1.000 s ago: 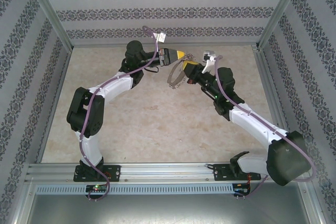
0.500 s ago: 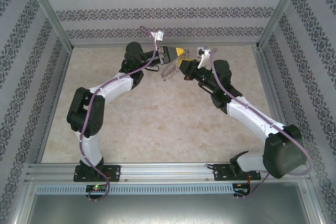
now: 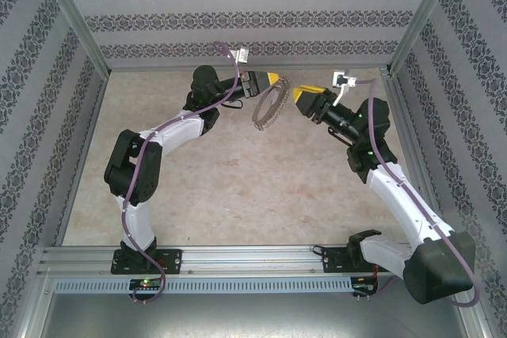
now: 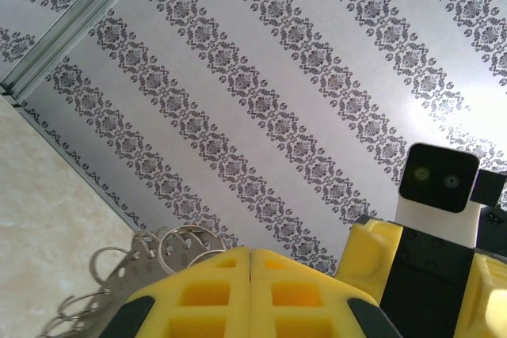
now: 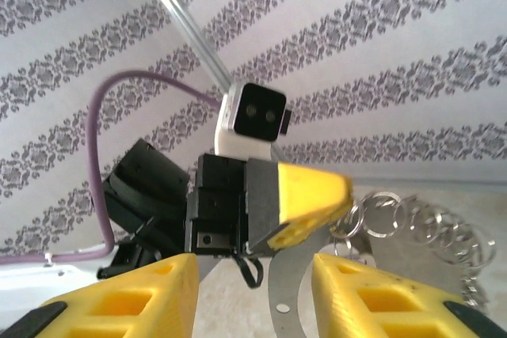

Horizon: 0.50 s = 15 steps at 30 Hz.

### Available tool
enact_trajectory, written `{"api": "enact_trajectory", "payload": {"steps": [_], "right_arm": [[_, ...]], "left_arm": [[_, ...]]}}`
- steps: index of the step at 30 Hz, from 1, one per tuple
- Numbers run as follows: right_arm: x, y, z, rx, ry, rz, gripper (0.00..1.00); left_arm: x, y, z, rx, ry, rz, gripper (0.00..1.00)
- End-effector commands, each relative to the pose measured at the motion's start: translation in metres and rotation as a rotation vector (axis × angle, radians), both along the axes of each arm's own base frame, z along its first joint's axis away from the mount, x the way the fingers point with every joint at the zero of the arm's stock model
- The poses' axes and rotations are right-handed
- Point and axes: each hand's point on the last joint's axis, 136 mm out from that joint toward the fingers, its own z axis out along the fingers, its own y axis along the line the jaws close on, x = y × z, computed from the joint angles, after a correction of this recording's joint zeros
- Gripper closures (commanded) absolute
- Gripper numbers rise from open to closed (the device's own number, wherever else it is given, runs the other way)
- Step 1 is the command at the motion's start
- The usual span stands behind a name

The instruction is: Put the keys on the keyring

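Keyring: thin grey hoop held in the air above the counter and tilted. Its rim is fringed with small wire loops. Its upper edge is caught in the left tool, and the rest hangs free below.
Left tool: clamped on the keyring's top edge. In the left wrist view its yellow fingers press flat together along a single seam, and the wire loops fan out at their lower left.
Right tool: fingers parted to a moderate gap with nothing between them. It points at the left tool from the right, near the hoop but apart from it.
Right wrist view: two yellow fingers stand spread at the bottom edge. Beyond the gap the left tool grips the hoop's flat grey band, and a chain of wire loops trails off to the right.
Arms: both stretch toward the far middle of the counter, their tools facing each other.
Counter: pale mottled surface, well below the hoop.
Walls: white, with dark ornamental stripes.
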Motion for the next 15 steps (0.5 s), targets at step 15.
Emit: {"api": "enact_trajectory", "payload": {"steps": [15], "right_arm": [[0.048, 0.008, 0.015, 0.381, 0.003, 0.127, 0.63]], "left_arm": [[0.001, 0.014, 0.061, -0.178, -0.114, 0.090, 1.00]]}}
